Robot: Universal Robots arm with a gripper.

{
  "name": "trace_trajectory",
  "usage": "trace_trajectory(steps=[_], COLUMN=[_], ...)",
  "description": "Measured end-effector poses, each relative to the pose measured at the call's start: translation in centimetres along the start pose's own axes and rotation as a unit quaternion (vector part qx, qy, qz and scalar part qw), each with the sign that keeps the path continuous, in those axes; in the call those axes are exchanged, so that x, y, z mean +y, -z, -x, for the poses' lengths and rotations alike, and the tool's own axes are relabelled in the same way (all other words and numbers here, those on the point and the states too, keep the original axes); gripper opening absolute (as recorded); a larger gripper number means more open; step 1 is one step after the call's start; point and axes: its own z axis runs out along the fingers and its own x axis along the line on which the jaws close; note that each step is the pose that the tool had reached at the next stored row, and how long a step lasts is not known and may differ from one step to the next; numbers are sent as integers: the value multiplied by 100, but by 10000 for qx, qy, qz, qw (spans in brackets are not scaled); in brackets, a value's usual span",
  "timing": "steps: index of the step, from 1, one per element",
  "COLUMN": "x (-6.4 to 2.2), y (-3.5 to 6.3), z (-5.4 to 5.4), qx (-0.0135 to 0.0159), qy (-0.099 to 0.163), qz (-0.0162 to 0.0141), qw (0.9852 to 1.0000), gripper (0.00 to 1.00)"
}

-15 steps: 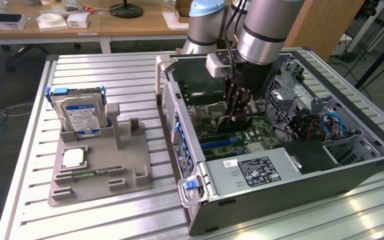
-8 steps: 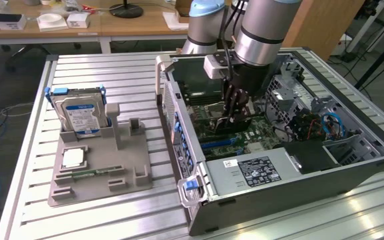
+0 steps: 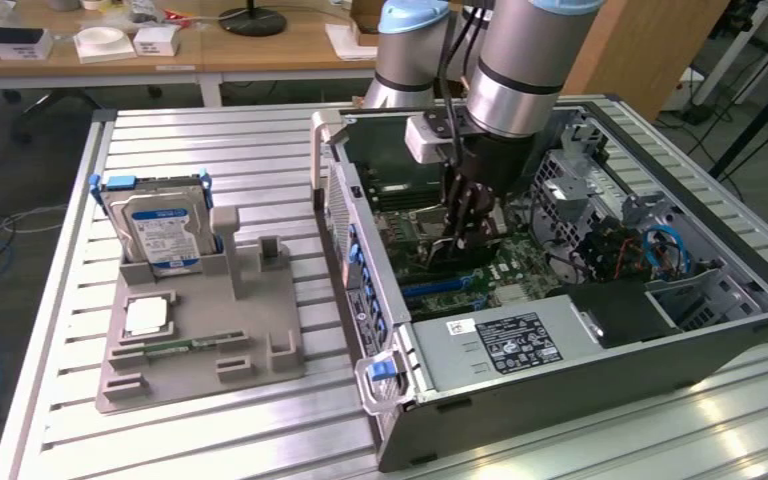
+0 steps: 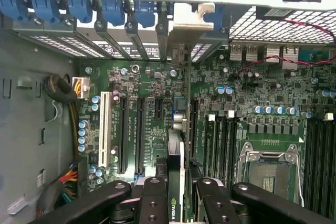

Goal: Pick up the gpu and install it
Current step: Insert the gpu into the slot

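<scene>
Arm reached straight down into the open PC case [image 3: 704,330], wrist vertical above the motherboard [image 4: 142,103]. Gripper [image 4: 178,192] was clamped on the gpu [image 4: 176,171], fingers [image 4: 152,198] on both faces of the card. Card held on edge, seen edge-on in the wrist view, its pale bracket [image 4: 190,24] up against the rear slot openings of the case, in line with a long black expansion slot [image 4: 192,124]. Couldn't tell whether it was seated. In the exterior view, the gripper [image 3: 471,235] sat low over the board; the grey parts holder [image 3: 197,340] with the hard drive [image 3: 160,225] stood well apart at the exterior view's left on the slatted table [image 3: 224,150].
</scene>
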Motion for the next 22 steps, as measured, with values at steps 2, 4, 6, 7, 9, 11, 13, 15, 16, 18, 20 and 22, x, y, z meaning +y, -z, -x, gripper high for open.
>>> trace_trajectory(steps=[2, 4, 6, 7, 9, 11, 13, 15, 16, 18, 20, 22], x=[0, 0, -1, -1, -2, -1, 0, 8, 8, 7, 8, 25], y=[-14, -26, -36, -42, -54, -68, -77, -99, -113, -127, -127, -135], z=[0, 0, 0, 0, 0, 0, 0, 0, 1, 0, 0, 1], qx=[1, 1, 1, 1, 1, 1, 1, 2, 2, 4, 9, 8], qy=[5, 6, 6, 6, 6, 7, 6, 19, 33, 43, 46, 45], qz=[1, 0, 0, 0, 0, 0, 0, -24, -54, -81, -86, -115], qw=[10000, 10000, 10000, 10000, 10000, 10000, 10000, 10000, 10000, 10000, 10000, 9999], gripper=[26, 26, 26, 26, 26, 26, 26, 26, 26, 26, 26, 26])
